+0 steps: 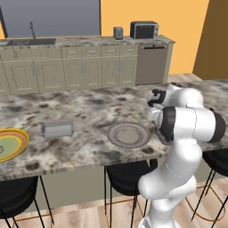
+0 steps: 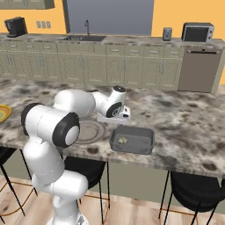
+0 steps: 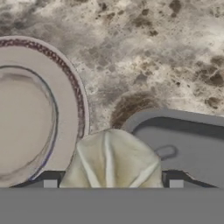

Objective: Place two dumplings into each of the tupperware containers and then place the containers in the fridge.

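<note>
The fingers [image 3: 50,183] stand wide apart and grip a pleated cream dumpling [image 3: 114,159] between them, seen large at the bottom of the hand view. The gripper [image 3: 113,183] holds this dumpling over the marbled counter [image 3: 144,52], between the round grey plate [image 3: 30,113] and the nearer tupperware container [image 3: 183,144]. In the right base view that container [image 2: 132,139] sits near the counter's front edge, just right of the plate [image 2: 90,131], and holds one dumpling [image 2: 123,140] on its floor. The hand [image 2: 115,107] hangs just beyond and left of it. In the left base view a second tupperware container [image 1: 57,128] lies well to the left of the plate [image 1: 128,134], with a yellow-rimmed dish [image 1: 10,143] further left at the picture's edge. Black stools [image 1: 129,176] stand under the counter. Beige cabinets [image 1: 67,71], a sink [image 1: 27,42] and a microwave [image 1: 144,30] line the far wall.
</note>
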Robot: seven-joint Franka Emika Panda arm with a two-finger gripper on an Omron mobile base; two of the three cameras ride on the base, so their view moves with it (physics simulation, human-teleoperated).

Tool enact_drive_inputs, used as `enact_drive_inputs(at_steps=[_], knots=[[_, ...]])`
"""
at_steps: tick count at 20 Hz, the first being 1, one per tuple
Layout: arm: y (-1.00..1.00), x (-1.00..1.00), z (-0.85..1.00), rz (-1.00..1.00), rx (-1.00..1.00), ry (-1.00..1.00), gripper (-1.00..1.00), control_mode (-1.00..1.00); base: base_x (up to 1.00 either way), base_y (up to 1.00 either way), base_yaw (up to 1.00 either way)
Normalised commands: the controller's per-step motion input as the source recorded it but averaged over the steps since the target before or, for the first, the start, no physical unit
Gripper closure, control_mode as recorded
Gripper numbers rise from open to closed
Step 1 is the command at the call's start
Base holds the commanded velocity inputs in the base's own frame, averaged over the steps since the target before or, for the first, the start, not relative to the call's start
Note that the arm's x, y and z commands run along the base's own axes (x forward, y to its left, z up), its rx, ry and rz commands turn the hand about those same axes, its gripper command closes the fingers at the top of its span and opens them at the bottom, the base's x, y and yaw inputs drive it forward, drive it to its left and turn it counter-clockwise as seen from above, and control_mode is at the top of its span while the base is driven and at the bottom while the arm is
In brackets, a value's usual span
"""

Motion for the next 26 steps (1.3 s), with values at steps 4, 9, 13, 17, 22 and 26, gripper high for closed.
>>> enact_drive_inputs(at_steps=[4,9,13,17,22,26], knots=[[-0.85,-0.01,0.00,0.00,0.01,0.06,1.00,-1.00,0.00,0.00,0.00],[-0.84,0.00,-0.03,0.00,0.01,0.03,1.00,-1.00,0.00,0.00,0.00],[-0.68,-0.26,-0.28,0.00,0.00,0.00,1.00,-1.00,0.00,0.00,0.00],[-0.11,-0.35,-0.27,0.00,0.00,0.00,1.00,-1.00,0.00,0.00,0.00],[0.00,0.00,-0.33,0.00,0.00,0.00,1.00,-1.00,0.00,0.00,0.00],[0.00,0.00,-0.33,0.00,0.00,0.00,1.00,-1.00,0.00,0.00,0.00]])
